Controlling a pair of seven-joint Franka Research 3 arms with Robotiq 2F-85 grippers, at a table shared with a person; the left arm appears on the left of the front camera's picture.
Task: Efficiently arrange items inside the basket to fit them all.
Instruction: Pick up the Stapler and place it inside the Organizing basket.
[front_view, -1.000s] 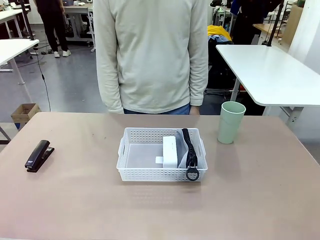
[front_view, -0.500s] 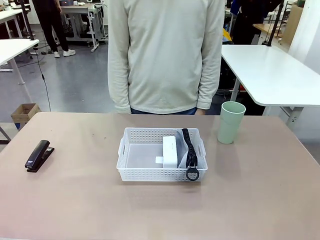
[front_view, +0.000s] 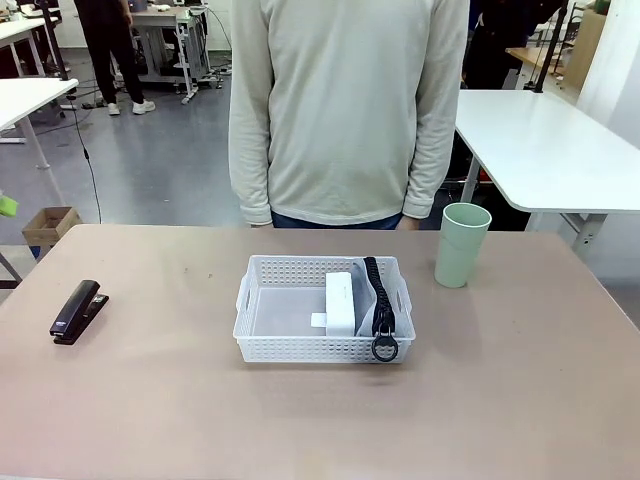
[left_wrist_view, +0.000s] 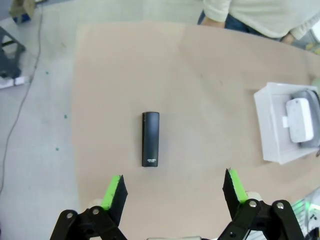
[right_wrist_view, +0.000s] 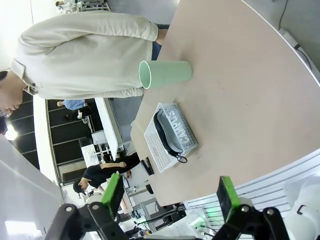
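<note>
Ahead of the spread left pincer (left_wrist_view: 174, 189) lies the black stapler (left_wrist_view: 150, 146), likely its next pick; right pincer (right_wrist_view: 170, 192) likewise spread.

**Asker:** Is there any writing, brand or number that can be read out here?

**Robot:** None that I can read. Below my left wrist camera lies the black stapler (left_wrist_view: 150, 138), which carries a small pale mark near one end. It is too small to make out.

**Asker:** And on the things in the basket?

**Robot:** The small white box (front_view: 341, 300) in the white basket (front_view: 320, 348) has a little white tab at its side. Any print on it is too fine to tell. The pale green cup's (front_view: 462, 248) near side looks plain.
</note>
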